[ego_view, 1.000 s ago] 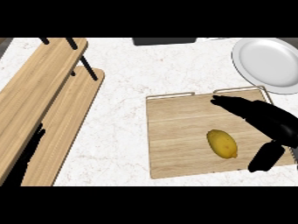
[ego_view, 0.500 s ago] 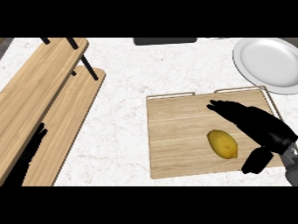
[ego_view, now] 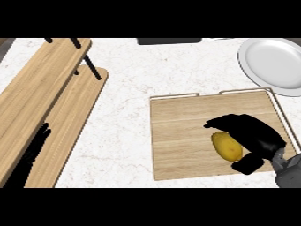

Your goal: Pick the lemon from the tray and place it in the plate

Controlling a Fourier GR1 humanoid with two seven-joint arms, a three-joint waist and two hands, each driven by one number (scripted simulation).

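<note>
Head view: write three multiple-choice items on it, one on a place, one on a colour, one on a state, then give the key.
1. Where is the lemon?
A. on the wooden tray
B. on the plate
C. on the shelf

2. What colour is the plate?
A. blue
B. white
C. black

3. How is the right hand placed?
A. resting far from the tray
B. holding the plate
C. over the lemon, fingers and thumb on either side

Key: 1 A, the lemon lies on the tray's boards. 2 B, the plate is white. 3 C, the hand brackets the lemon.
</note>
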